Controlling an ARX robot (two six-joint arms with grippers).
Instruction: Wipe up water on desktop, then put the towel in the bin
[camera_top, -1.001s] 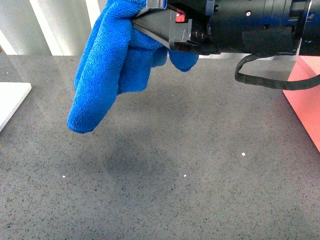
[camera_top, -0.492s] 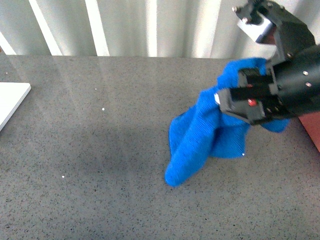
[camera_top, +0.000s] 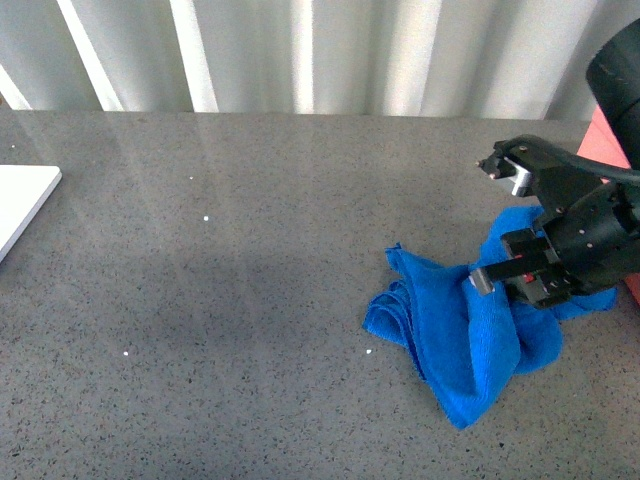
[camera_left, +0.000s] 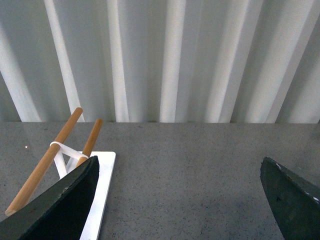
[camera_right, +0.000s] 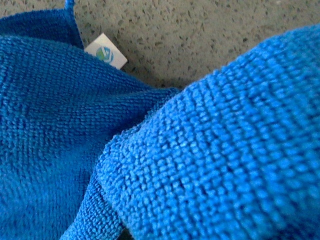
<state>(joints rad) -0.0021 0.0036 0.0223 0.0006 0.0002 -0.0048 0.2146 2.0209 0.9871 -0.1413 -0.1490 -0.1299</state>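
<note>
We are showing matte black casing, a silver block and a red mark on our right gripper.

White tag at the towel edge, round blue-green logo, no legible lettering

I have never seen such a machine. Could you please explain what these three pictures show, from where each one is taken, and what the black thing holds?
It is a robot with two arms, each ending in a pincer. The front picture comes from a camera on its body: the right pincer grips a blue towel lying crumpled on the grey desktop, near a pink bin. The close blue picture is that arm's wrist camera. The other wrist camera shows the left pincer, open and empty, near a white board with wooden sticks.
</note>
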